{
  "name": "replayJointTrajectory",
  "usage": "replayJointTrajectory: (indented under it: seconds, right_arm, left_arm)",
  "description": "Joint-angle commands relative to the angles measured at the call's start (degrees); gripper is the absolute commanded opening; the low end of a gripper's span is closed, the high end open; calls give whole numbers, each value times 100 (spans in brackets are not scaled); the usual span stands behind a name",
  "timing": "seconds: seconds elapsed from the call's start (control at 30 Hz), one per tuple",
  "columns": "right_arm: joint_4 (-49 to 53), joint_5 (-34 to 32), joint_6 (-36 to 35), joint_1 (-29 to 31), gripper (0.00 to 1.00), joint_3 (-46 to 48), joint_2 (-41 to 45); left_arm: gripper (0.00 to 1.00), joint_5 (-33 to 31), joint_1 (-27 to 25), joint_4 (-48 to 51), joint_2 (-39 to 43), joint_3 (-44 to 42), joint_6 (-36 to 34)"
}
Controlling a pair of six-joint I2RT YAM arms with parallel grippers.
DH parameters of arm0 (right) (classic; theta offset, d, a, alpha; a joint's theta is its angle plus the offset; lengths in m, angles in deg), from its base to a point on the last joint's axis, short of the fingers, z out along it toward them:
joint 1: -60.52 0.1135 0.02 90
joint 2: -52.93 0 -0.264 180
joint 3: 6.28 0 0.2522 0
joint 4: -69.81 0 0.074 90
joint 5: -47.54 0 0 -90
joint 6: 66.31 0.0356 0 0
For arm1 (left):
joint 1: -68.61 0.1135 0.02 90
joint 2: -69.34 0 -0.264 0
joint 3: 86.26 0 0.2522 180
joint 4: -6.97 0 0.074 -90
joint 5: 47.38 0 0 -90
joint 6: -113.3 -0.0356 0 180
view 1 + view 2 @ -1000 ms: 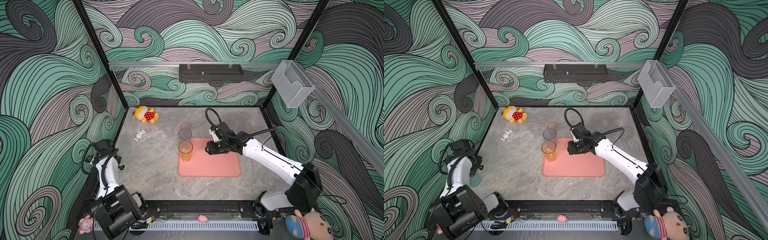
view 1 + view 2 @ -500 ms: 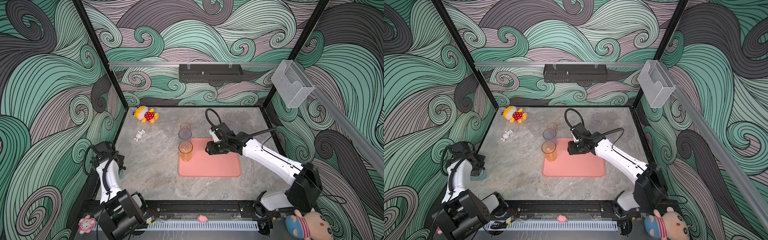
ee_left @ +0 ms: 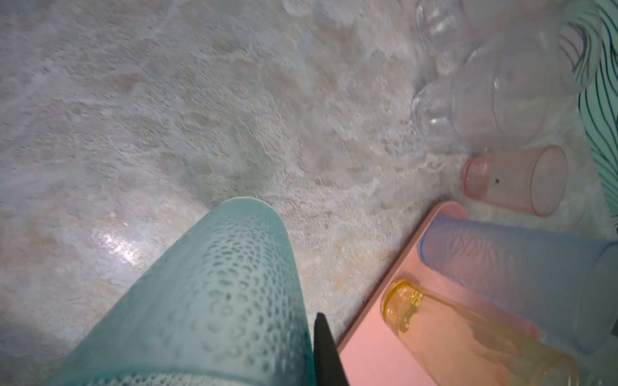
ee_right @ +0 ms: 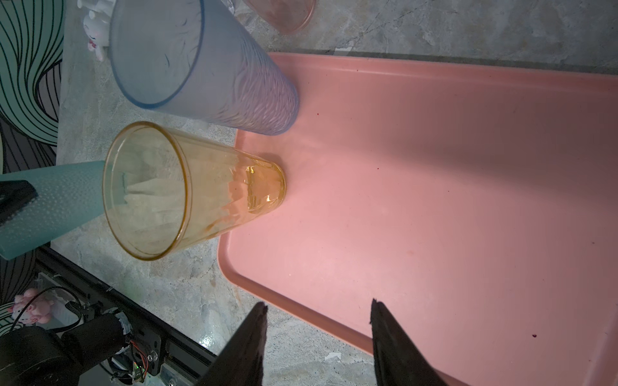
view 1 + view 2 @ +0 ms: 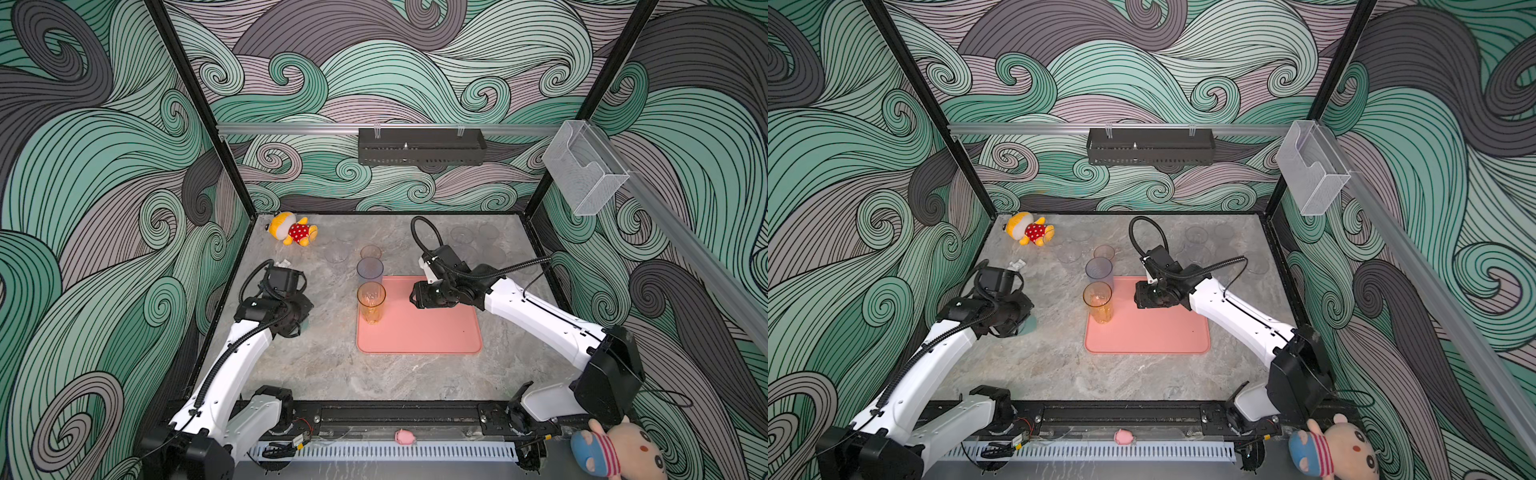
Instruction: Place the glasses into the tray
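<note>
Clearly, the left gripper [image 5: 1017,322] is clamped on the teal tumbler [image 3: 214,294]. The dotted glass fills the lower left of the left wrist view, with one black finger [image 3: 326,351] against its side and its narrow base pointing away from the wrist. In both top views this pair sits left of centre over the marble table [image 5: 332,374], apart from the left edge of the salmon tray [image 5: 436,332]; whether the glass touches the table I cannot tell. An orange tumbler [image 5: 371,302] stands upright just inside the tray's left rim, a blue-grey tumbler [image 5: 369,270] stands at its upper left corner, and a pink tumbler [image 5: 370,252] stands on the table just above that. Bare tray floor spreads to the right of the orange and blue-grey glasses. Clear tumblers [image 5: 461,235] cluster at the table's upper right. The left arm rises from the lower left, its forearm slanting toward the centre. The right arm stretches in from the lower right, and the right gripper [image 4: 317,314] hovers over the tray, fingers apart, holding nothing.
</note>
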Motion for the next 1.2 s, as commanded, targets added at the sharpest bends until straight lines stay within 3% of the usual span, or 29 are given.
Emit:
replayJointTrajectory:
  seconds: [0.0,0.13,0.27,0.5,0.7,1.0,1.17]
  right_arm:
    - [14,-166,100,129,50,-52,5]
    - [73,-294,132,332,50,-198,-123]
    - [102,-406,157,516,50,-302,-211]
    - [146,-501,201,737,50,-408,-320]
    - [131,-547,255,861,50,-446,-354]
    - [174,-663,340,1007,50,-604,-252]
    - [312,-802,371,1311,49,-971,-204]
  left_arm:
    - [0,-479,-994,188,-236,-15,788]
    - [0,-572,-2026,22,-722,6,1134]
    - [0,-561,-2418,-202,-1054,-42,1091]
    - [7,-307,-2430,-349,-1315,58,692]
    - [31,-345,-2432,-74,-1070,525,129]
    - [34,-480,-2425,495,-561,1152,-436]
    - [35,-1505,-2371,787,195,1458,-1285]
